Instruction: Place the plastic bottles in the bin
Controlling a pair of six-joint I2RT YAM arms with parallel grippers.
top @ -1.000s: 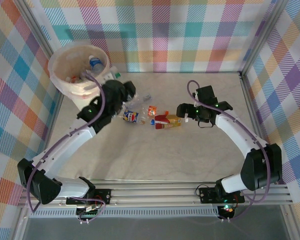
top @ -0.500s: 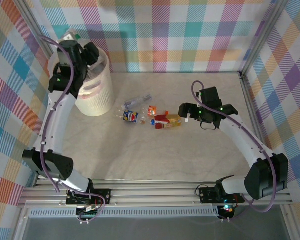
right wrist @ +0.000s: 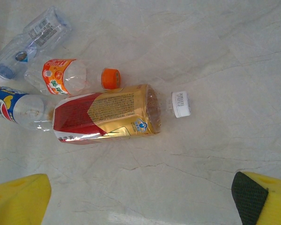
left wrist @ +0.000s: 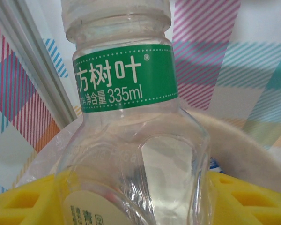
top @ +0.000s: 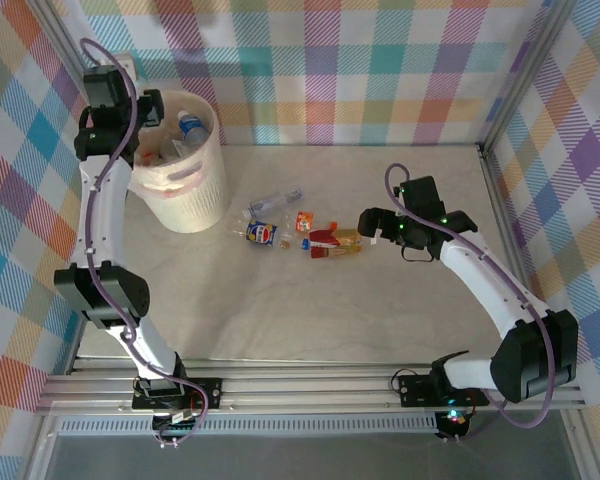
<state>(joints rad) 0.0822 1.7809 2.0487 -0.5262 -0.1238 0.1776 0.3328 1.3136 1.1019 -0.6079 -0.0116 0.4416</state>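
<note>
Your left pincer sits at the upper left of the top view, raised over the left rim of the large round whitish translucent plastic bin. In its wrist view, its yellow fingers are part-closed on the flanks of a clear plastic bottle with a green label band, neck toward the top of the frame.

The step in hand looks like the drop. Before you part the jaws, bring the pincer toward the middle of the bin's mouth so the bottle cannot catch the rolled rim and bounce out. Then open fully and let it fall free.

Your right pincer is spread wide and empty, hovering over a red-and-gold labelled plastic bottle lying on its side on the pale bench. There are more bottles at that frame's upper left. Hold that arm off until the left one clears.
</note>
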